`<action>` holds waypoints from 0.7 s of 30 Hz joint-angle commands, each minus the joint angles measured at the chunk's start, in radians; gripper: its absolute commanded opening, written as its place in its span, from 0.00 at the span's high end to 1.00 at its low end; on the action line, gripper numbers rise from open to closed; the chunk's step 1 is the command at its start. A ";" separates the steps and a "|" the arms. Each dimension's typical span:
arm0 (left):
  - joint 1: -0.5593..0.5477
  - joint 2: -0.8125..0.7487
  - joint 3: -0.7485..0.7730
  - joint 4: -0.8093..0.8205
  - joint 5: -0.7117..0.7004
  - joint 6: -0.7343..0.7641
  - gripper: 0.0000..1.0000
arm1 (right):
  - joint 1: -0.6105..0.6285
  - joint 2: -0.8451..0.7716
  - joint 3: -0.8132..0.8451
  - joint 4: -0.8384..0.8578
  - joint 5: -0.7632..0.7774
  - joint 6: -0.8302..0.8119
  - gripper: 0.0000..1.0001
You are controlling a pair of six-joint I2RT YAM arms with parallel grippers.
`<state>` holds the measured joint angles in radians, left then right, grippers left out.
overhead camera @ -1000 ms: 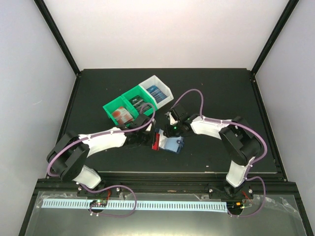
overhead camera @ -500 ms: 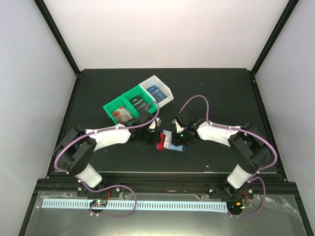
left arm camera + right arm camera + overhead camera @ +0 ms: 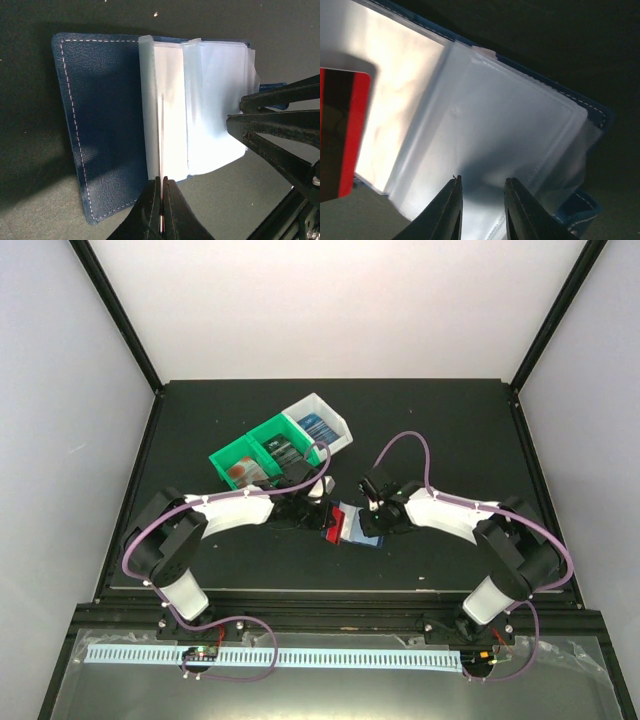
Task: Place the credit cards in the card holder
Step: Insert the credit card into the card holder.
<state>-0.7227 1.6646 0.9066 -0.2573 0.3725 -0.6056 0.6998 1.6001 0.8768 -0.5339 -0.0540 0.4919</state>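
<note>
Dark blue card holder (image 3: 100,125), white stitching; red credit card (image 3: 342,135), black stripe.

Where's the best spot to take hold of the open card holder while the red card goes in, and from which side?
Probably the loose outer edge of its clear sleeves, from the side opposite the flat blue cover. The sleeves seem to fan up and offer a thin edge to pinch; the cover lies flat. Keep off the end where the left gripper feeds the red card.
</note>
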 commanded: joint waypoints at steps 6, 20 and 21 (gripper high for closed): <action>-0.001 0.000 0.049 0.027 0.074 -0.021 0.98 | 0.001 0.009 -0.018 -0.049 0.123 -0.007 0.71; -0.049 0.099 0.159 0.057 0.036 0.018 0.98 | -0.006 0.031 -0.060 0.035 0.058 -0.010 0.72; -0.050 0.108 0.167 0.055 0.038 0.018 0.98 | -0.008 0.031 -0.064 0.040 0.056 -0.008 0.72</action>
<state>-0.7677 1.7332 1.0252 -0.2245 0.4309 -0.5869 0.6991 1.6028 0.8597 -0.5282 0.0158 0.4774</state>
